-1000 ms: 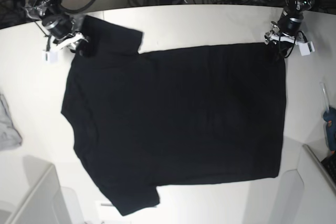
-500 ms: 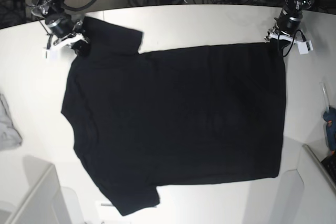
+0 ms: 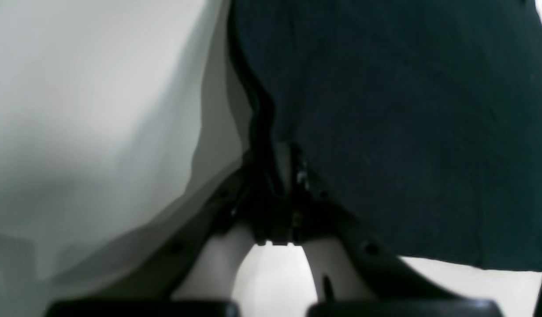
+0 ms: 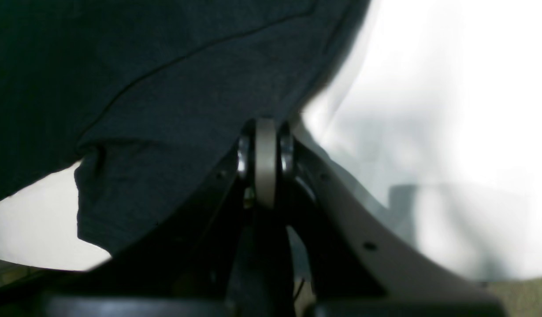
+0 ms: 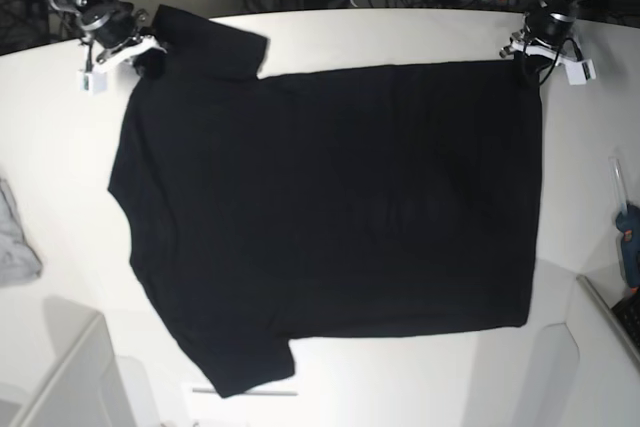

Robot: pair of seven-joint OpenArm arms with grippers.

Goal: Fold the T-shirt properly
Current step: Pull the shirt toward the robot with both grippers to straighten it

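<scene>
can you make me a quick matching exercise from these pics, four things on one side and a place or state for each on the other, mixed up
Things:
1. T-shirt
2. left gripper
3. right gripper
4. grey cloth

Places or states:
A. lying at the base view's left edge of the table
B. shut on the shirt corner at the base view's top right
C. spread out flat, black
D. shut on the shirt near the sleeve at the base view's top left

Pairs: 1-C, 2-B, 3-D, 4-A
</scene>
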